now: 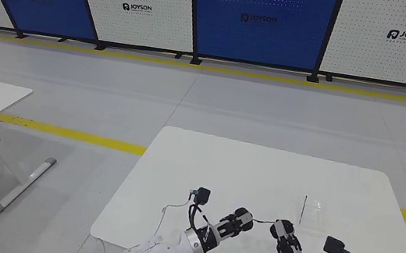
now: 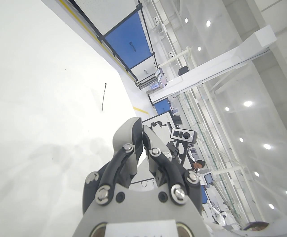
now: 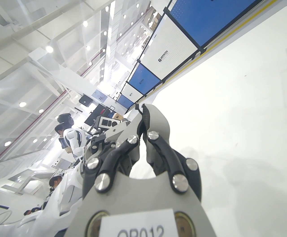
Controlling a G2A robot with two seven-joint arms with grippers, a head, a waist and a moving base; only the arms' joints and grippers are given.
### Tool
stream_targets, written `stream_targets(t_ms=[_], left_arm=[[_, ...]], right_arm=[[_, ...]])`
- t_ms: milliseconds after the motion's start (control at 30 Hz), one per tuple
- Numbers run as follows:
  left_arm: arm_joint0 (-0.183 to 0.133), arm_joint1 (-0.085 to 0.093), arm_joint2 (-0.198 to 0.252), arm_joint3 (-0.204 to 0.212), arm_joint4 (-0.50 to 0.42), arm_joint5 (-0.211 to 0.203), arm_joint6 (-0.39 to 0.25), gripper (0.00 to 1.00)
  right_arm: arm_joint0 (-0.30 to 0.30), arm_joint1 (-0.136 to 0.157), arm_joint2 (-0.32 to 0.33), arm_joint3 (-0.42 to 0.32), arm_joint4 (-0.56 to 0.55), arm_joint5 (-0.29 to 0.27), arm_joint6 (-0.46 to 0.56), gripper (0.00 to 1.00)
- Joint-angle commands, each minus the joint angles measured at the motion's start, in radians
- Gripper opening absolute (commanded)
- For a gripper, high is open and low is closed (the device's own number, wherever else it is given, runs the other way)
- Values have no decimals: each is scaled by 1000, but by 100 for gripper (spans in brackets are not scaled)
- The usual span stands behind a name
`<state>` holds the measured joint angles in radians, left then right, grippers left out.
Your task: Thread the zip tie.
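Claws first: your left claw [image 2: 142, 129] is pressed together on one end of a zip tie, and your right claw [image 3: 143, 111] on the other. Both sit well above the white bench [image 1: 259, 174], short of another zip tie [image 1: 304, 208], which lies flat and straight, nearer the right claw. The right claw's base carries a printed sticker [image 3: 139, 222]. Logo-marked pegboard panels [image 1: 138, 2] stand well beyond the zip tie.

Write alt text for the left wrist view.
A black zip tie lies flat on the white table, with nothing touching it. The left end effector is shut on another zip tie, well short of the one on the table.
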<state>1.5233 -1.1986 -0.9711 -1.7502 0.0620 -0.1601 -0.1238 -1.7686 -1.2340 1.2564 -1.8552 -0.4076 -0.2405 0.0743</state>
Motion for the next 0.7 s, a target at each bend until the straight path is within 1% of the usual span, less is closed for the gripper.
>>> stream_targets(t_ms=[0, 100, 200, 233, 267, 300, 367, 533, 567, 667], left_arm=[[0, 0, 1, 0, -6, -7, -4, 0], [1, 0, 0, 1, -10, -12, -7, 0], [1, 0, -1, 0, -10, -8, -2, 0], [2, 0, -1, -1, -9, -4, 0, 2], [1, 0, 0, -1, -7, 0, 0, 8], [1, 0, 0, -1, -4, 3, 0, 20], [1, 0, 1, -2, -2, 5, 1, 22], [1, -1, 3, -2, 2, 7, 6, 22], [0, -1, 5, 0, 5, 8, 5, 20], [-2, -2, 7, 2, 6, 9, 6, 8]], right_arm=[[1, 0, -1, 1, 0, 3, 2, 0], [3, 0, -2, 2, 0, 4, 3, 0], [3, -1, -2, 2, 2, 3, -1, 0], [3, -1, -2, 2, 3, 2, -2, 0], [3, -1, -2, 2, 3, 1, -2, 0], [3, -1, -1, 3, 3, 1, -2, 0], [3, -1, -1, 5, 4, 1, -2, 0], [4, -1, -1, 7, 6, 1, -4, 0], [4, -1, -1, 7, 6, 1, -4, 0], [3, -1, 0, 7, 6, 1, -5, 0]])
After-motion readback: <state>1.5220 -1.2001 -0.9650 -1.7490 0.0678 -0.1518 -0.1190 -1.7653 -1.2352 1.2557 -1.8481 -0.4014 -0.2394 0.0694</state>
